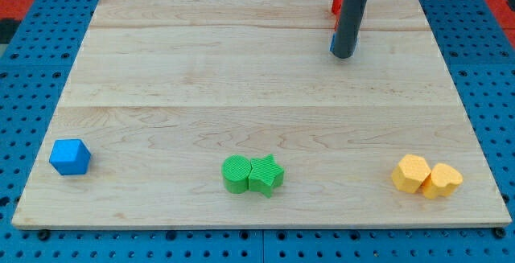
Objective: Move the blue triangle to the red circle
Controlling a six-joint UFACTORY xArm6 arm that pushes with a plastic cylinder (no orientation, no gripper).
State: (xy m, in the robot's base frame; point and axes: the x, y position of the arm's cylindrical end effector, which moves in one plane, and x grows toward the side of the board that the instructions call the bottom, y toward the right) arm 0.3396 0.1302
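On the wooden bench (pixel 241 78), which lies over a blue pegboard (pixel 32 70), a blue cube (pixel 70 157) is seen near the view's left edge, toward the bottom, well apart from everything else. Further right, at bottom centre, a green cylinder (pixel 236 174) and a green star (pixel 266 174) are found touching each other, side by side. Toward the view's top right, the dark rod is seen coming down from the top edge, and my tip (pixel 343 55) is placed on the bench there. No jaws are carried by this arm, so nothing is gripped; only the rod's end meets the surface. Just behind the rod, a sliver of a blue block (pixel 332 43) is glimpsed at its left side, touching or nearly touching the rod, its shape being mostly hidden. Directly above it, a red block (pixel 337 4) is partly covered by the rod, its shape not discernible. At the bottom right, two yellow blocks are seen touching: a yellow hexagon (pixel 410 173) and, to its right, another yellow block (pixel 442 180). No containers are present.
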